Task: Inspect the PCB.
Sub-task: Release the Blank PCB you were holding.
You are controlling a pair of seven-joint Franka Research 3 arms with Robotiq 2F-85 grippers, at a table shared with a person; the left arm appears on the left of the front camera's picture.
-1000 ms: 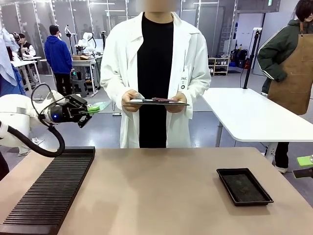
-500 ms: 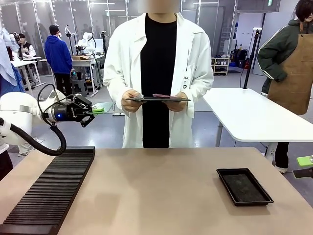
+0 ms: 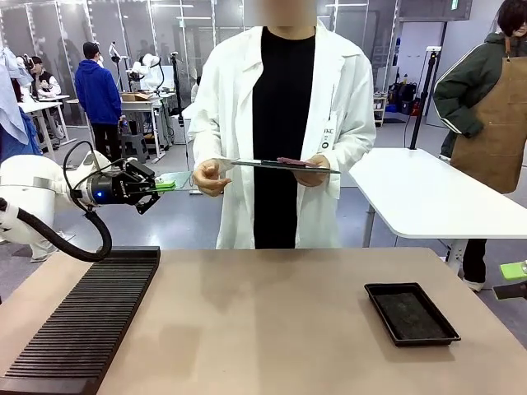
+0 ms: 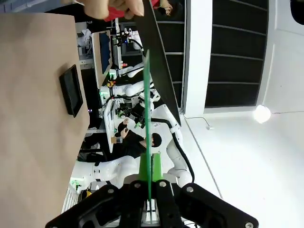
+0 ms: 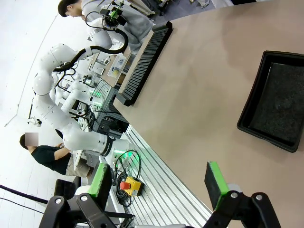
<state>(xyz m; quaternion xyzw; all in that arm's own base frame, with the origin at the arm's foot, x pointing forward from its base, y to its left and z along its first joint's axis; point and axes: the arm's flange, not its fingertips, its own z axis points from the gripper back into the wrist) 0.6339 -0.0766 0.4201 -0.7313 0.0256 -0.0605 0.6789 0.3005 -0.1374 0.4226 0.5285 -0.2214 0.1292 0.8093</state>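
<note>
Left pincer [image 3: 164, 185], clamped on the PCB [image 3: 180, 177], should hold it level beside the person's open hand [image 3: 207, 177].

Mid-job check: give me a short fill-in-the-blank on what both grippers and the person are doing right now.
1. The left gripper, raised above the table, is shut on the ___.
2. The person holds a dark ___ level.
3. The right gripper has its jaws ___.
4. The tray lies on the robot's ___ side of the table.
Missing words: PCB; tablet; open; right.
</note>
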